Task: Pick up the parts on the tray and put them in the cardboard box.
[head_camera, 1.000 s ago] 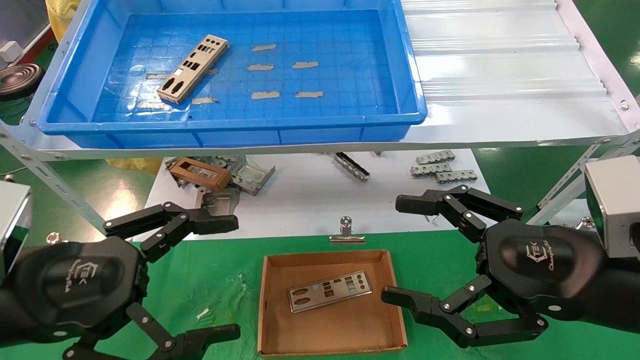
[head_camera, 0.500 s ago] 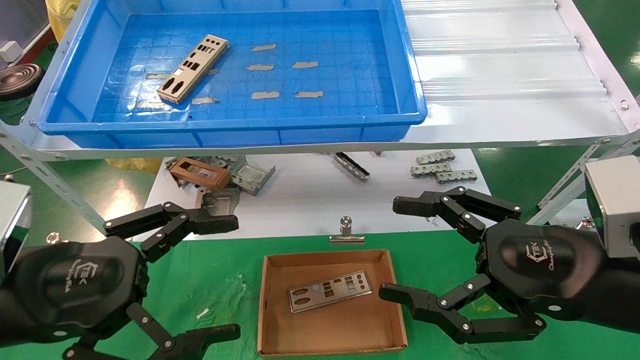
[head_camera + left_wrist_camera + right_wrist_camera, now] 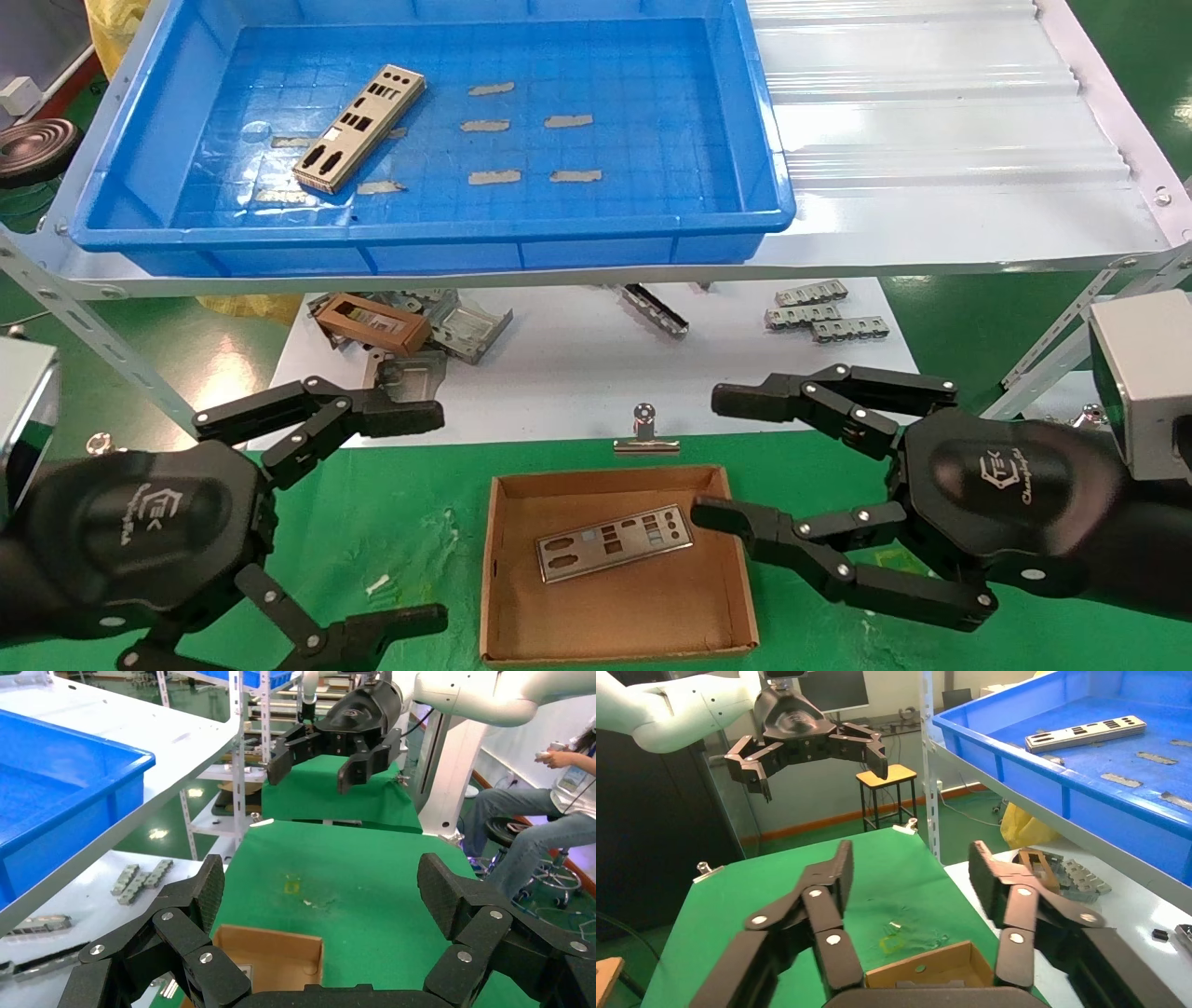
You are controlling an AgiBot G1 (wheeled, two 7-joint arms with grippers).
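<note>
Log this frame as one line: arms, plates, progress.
left gripper: open, idle left of box | right gripper: open, beside brown cardboard box | one silver punched plate in box | one plate left in blue plastic tray

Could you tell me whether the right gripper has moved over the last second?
Yes: the right gripper's fingers have moved closer together.

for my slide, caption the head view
Open right hand beside cardboard box holding one part; another waits in tray.
</note>
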